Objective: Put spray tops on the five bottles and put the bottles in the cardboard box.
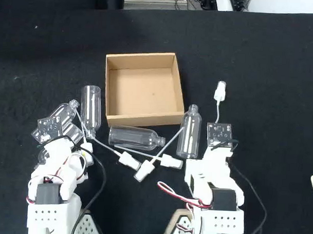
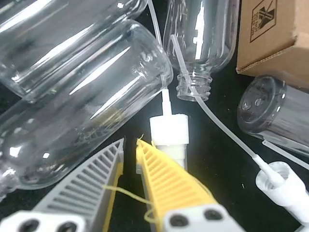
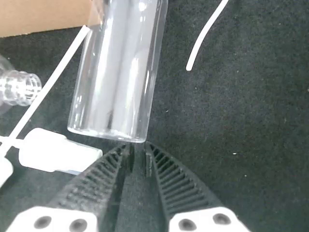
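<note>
Left tool (image 2: 130,141) and right tool (image 3: 137,147) are both narrow, holding nothing. On the black worktop (image 1: 282,60) the box (image 1: 141,118) sits open; bottles (image 1: 134,137) lie just before it, spray tops (image 1: 171,161) among them.

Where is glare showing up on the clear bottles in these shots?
Left wrist view: broad white streaks cross the big bottle. Right wrist view: pale bands run along the nearest bottle. High view: a faint highlight on the long bottle left of the cardboard box.
</note>
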